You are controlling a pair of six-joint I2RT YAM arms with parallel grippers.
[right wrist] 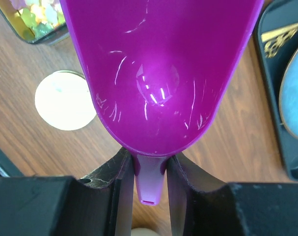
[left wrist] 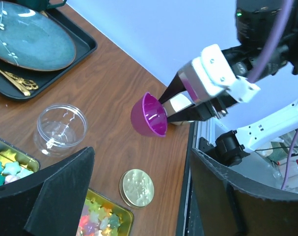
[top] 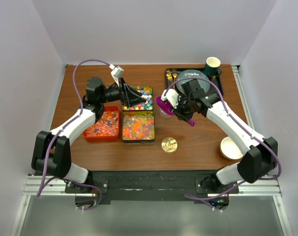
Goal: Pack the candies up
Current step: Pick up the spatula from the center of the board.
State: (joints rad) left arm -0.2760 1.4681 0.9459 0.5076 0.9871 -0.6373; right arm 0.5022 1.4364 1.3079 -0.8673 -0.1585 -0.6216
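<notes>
Left pincer (top: 133, 95) spread wide, nothing between fingers, high over gold rectangular tin (top: 152, 108) of pastel star-shaped candies (top: 145, 94). Second gold tin (top: 122, 129) just nearer, touching first, full of glossy multicoloured star-shaped candies (top: 138, 127). Right pincer (right wrist: 149, 172) pressed onto handle of magenta plastic scoop (right wrist: 158, 73), scoop held above brown wooden desk (top: 198, 142), beside clear round plastic jar (left wrist: 60, 129). Round gold lid (left wrist: 137, 188) flat on desk near second tin.

No readable text, gold lid (left wrist: 137, 187) embossing illegible
</notes>
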